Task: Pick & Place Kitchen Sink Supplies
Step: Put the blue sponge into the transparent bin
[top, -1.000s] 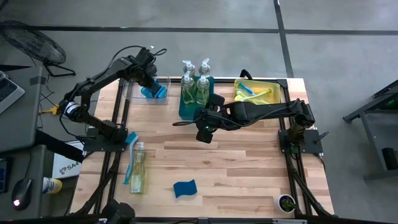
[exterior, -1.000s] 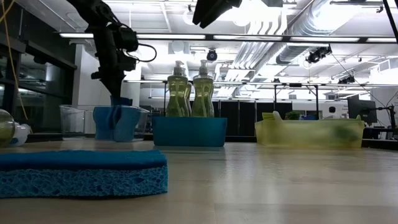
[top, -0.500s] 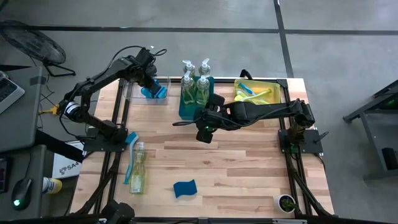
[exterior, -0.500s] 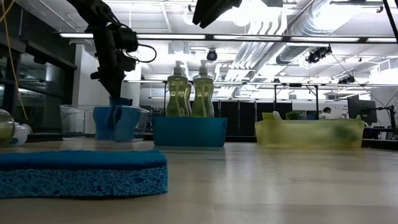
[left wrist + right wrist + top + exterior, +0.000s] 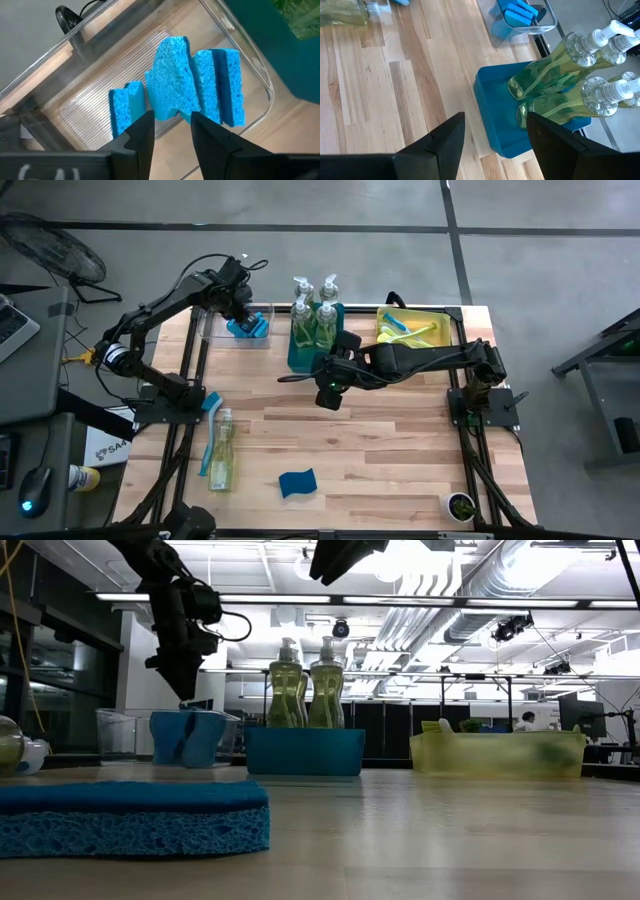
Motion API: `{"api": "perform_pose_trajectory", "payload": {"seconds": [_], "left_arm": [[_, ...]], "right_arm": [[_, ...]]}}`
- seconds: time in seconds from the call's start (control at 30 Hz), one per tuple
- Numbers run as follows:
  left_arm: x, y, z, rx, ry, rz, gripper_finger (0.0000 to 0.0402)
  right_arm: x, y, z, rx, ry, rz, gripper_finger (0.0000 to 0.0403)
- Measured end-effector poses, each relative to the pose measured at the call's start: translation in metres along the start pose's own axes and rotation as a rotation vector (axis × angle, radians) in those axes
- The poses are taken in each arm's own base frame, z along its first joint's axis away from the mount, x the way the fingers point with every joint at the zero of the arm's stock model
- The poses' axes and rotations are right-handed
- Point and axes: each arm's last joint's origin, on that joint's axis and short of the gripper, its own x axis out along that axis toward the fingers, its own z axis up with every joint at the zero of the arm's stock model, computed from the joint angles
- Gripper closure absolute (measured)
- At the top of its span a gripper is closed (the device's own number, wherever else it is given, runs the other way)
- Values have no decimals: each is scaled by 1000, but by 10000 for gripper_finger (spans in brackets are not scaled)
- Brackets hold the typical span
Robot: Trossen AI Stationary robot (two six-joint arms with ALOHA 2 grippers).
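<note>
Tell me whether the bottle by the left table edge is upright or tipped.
Tipped. The bottle lies flat on the table, lengthwise beside a blue brush.

Bright even overhead light; near sponge [image 5: 130, 817] blurred, ceiling lamps glaring

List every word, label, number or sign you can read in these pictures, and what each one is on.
None can be read.
Pale marks on the left gripper body: too blurred to read.
White box on the floor beside the table: dark lettering, too small to read.
Soap bottles: no label visible.
</note>
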Motion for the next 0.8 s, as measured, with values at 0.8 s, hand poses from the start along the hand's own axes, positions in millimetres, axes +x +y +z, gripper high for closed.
{"api": "perform_pose_trajectory", "payload": {"seconds": [0.8], "left_arm": [[-85, -24, -19, 85, -278, -166, 278]], "right_arm": [[-1, 4, -1, 109, 35, 121, 196]]}}
